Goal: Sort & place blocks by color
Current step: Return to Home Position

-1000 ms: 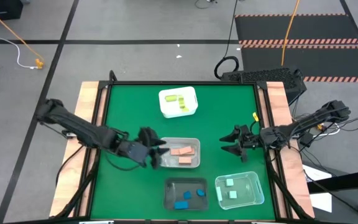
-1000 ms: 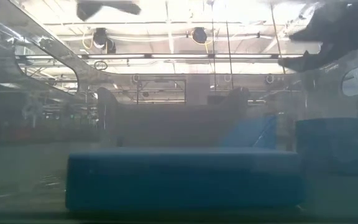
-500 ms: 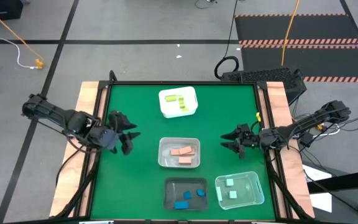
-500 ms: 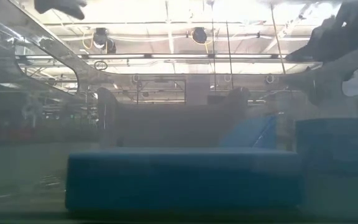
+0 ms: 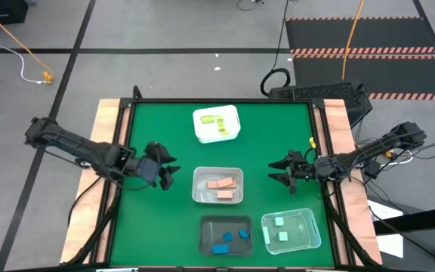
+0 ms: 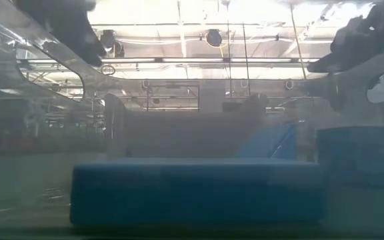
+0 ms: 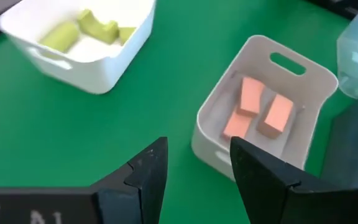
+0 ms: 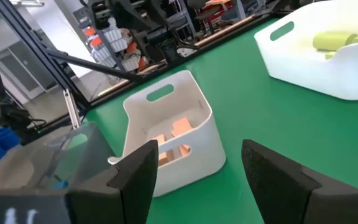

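Observation:
All the blocks lie in tubs. Yellow-green ones sit in the white tub (image 5: 217, 124) (image 7: 79, 34) near the far edge. Salmon blocks (image 5: 220, 187) (image 7: 257, 112) rest in the pale middle tub (image 5: 199, 190) (image 8: 166, 134). Blue blocks (image 5: 229, 238) lie in the dark tub (image 5: 207, 230), mint ones (image 5: 279, 229) in the clear tub (image 5: 308, 227). My left gripper (image 5: 165, 175) (image 7: 197, 163) hovers open, left of the salmon tub. My right gripper (image 5: 282, 170) (image 8: 202, 152) hovers open to that tub's right. The low view looks through the dark tub at a blue bar (image 6: 199, 193).
Bare green mat (image 5: 157, 128) lies left and far of the tubs and between the white tub and the right arm. Wooden rails (image 5: 106, 143) border the table on both sides. A small yellow piece (image 5: 310, 140) sits at the mat's right edge.
My left gripper has drawn back from above the salmon tub's left rim toward the table's left edge, then come a little way back toward the tub. It stays open. The right arm has sunk slightly and the tubs have kept still.

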